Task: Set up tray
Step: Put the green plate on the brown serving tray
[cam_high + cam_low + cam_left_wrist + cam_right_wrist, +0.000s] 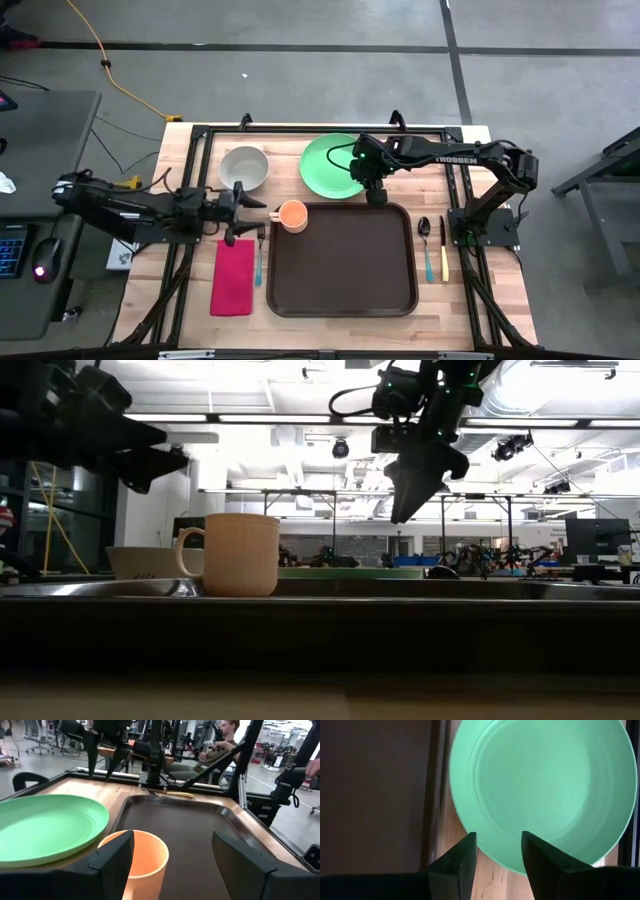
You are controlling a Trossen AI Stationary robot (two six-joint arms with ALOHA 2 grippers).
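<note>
A large dark brown rectangular plastic tray [345, 265] with rounded corners and a raised rim lies on the light wooden table [495, 290], below and between the two grippers. The left gripper [252, 208] hovers just off the tray's far-left corner with its jaws spread wide, holding nothing. A small orange plastic cup with a handle [291, 214] stands on the tray's corner, right in front of these open jaws and partly between the fingertips [117, 855], though the fingers do not close on it. The right gripper [377, 194] hangs pointing downward above the seam between the tray's far rim and a round pale green plate [330, 165]. Its jaws are partly open with a clear gap, gripping nothing, and the plate's edge lies directly beneath them. A pale grey round bowl [243, 168] sits beyond the left gripper, apart from it.
</note>
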